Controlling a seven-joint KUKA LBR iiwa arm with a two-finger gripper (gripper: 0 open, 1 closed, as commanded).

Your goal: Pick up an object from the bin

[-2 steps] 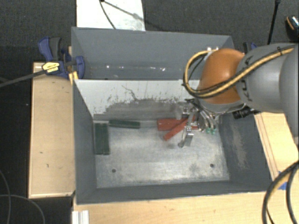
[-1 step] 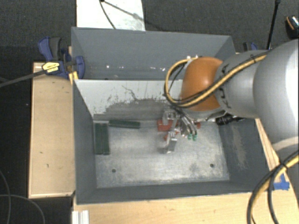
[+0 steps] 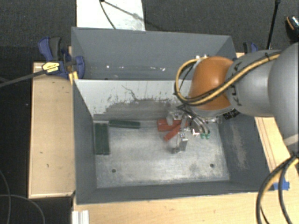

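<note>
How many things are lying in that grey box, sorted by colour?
Dark green: 2, a block and a bar at the left.
Red: 2, pieces partly hidden by the hand.
Total: 4, as far as I can tell.

Red objs (image 3: pixel 164 125) part hidden by arm (image 3: pixel 261 85); arm cut off rt edge.

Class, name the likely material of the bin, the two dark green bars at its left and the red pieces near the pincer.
Bin: sheet metal, matt grey; its floor is scuffed and scratched. Left green bar and rear green bar: perhaps plastic or foam; dull, even colour, no glint. Red pieces: probably plastic; bright uniform colour, partly hidden.
</note>
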